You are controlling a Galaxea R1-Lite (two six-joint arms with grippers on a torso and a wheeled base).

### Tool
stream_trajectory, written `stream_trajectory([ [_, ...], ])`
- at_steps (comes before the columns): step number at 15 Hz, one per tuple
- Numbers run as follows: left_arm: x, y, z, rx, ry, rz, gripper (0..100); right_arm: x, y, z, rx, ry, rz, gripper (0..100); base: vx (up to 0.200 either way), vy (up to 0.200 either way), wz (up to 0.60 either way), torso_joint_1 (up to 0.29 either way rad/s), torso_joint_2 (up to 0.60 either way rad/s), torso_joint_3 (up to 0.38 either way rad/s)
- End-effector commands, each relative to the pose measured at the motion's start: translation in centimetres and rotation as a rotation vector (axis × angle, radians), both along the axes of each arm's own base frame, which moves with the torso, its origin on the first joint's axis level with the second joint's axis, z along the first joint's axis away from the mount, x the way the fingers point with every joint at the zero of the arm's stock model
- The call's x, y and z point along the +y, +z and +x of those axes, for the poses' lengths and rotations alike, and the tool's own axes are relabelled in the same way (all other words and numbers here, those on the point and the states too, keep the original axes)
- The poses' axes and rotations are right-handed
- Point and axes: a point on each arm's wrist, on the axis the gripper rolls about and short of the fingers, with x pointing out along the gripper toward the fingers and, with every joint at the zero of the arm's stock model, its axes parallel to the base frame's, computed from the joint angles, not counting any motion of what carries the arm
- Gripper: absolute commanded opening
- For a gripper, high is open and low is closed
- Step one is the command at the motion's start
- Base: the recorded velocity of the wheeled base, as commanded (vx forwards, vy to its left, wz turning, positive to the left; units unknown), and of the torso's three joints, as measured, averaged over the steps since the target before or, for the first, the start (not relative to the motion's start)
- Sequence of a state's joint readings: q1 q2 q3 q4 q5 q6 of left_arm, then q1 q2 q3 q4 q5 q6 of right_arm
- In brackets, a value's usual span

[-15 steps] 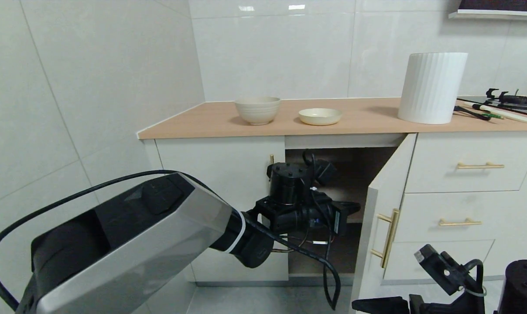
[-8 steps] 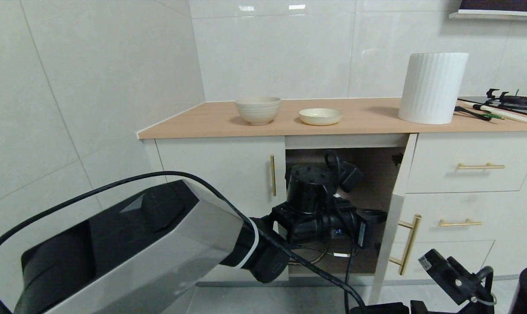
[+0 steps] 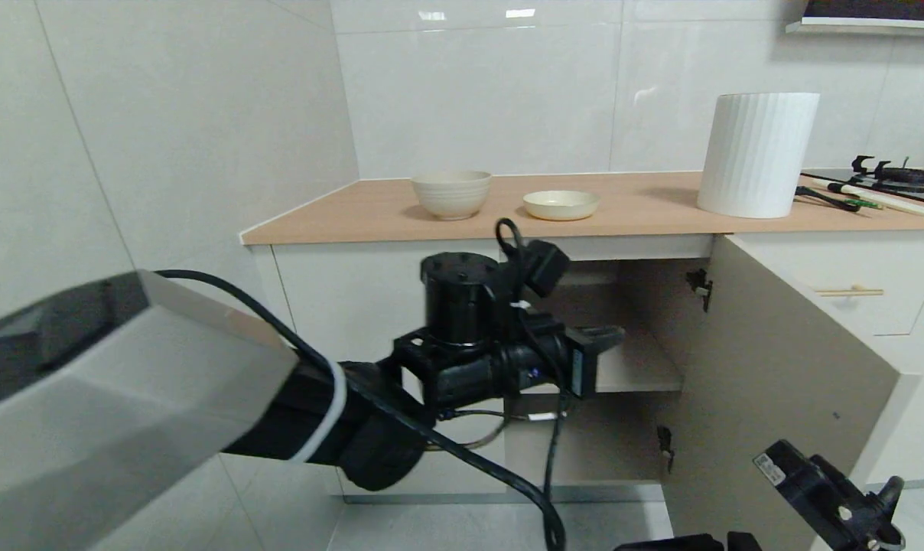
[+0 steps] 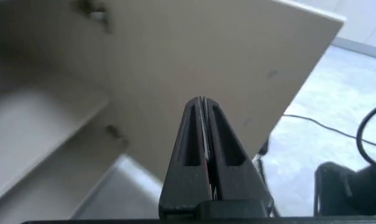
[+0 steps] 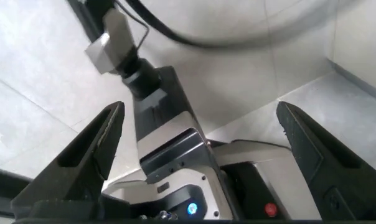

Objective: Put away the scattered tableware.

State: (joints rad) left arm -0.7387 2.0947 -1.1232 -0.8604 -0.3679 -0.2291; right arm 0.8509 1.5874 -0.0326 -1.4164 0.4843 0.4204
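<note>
Bowl (image 3: 452, 193) and small dish (image 3: 561, 203) sit on the countertop (image 3: 661, 210) above an open cupboard (image 3: 653, 302).
The left arm (image 3: 125, 398) hides part of the cupboard's inside; the left gripper (image 3: 611, 334), jaws pressed together, is by its shelf (image 3: 638, 367), well below both. The right gripper (image 5: 200, 115), jaws spread, is cut off at the head view's lower edge.

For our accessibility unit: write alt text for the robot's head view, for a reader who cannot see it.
The left gripper, jaws shut, is held before an open cabinet, its door standing wide and a shelf showing inside. On the countertop above sit a bowl, a shallow dish and a tall white ribbed container.
</note>
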Motion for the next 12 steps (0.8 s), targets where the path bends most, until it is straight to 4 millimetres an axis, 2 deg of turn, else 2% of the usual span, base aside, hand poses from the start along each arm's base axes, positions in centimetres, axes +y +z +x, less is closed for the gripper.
stream_trajectory([
  [1, 8.9, 5.1, -1.6, -0.027, 0.163, -0.016, 0, 2.3, 0.1, 2.4, -0.063, -0.082, -0.008, 100, 0.0, 0.0, 0.0, 0.0, 0.0, 0.0],
  [2, 10.8, 5.9, -2.4, -0.015, 0.199, -0.005, 0, 3.0, -0.1, 3.5, -0.098, -0.117, -0.023, 100, 0.0, 0.0, 0.0, 0.0, 0.0, 0.0],
  [3, 14.5, 7.8, -4.2, 0.031, 0.28, 0.031, 0, 4.5, -0.4, 6.5, -0.197, -0.209, -0.055, 100, 0.0, 0.0, 0.0, 0.0, 0.0, 0.0],
  [5, 18.0, 9.7, -6.9, 0.093, 0.372, 0.072, 0, 6.2, 0.9, 9.7, -0.257, -0.341, -0.06, 100, 0.0, 0.0, 0.0, 0.0, 0.0, 0.0],
  [6, 18.8, 10.2, -7.9, 0.112, 0.396, 0.084, 0, 6.4, 1.9, 11.1, -0.263, -0.395, -0.077, 100, 0.0, 0.0, 0.0, 0.0, 0.0, 0.0],
  [7, 19.8, 10.5, -9.0, 0.117, 0.461, 0.093, 0, 5.6, 4.0, 13.3, -0.29, -0.461, -0.124, 100, 0.0, 0.0, 0.0, 0.0, 0.0, 0.0],
  [9, 20.5, 10.1, -9.9, 0.116, 0.554, 0.108, 0, 4.4, 7.0, 15.8, -0.33, -0.593, -0.218, 100, 0.0, 0.0, 0.0, 0.0, 0.0, 0.0],
  [11, 20.9, 9.4, -10.6, 0.124, 0.603, 0.126, 0, 4.1, 10.0, 16.6, -0.313, -0.783, -0.312, 100, 0.0, 0.0, 0.0, 0.0, 0.0, 0.0],
  [12, 21.1, 9.4, -10.9, 0.123, 0.602, 0.121, 0, 3.6, 11.2, 16.0, -0.298, -0.802, -0.336, 100, 0.0, 0.0, 0.0, 0.0, 0.0, 0.0],
])
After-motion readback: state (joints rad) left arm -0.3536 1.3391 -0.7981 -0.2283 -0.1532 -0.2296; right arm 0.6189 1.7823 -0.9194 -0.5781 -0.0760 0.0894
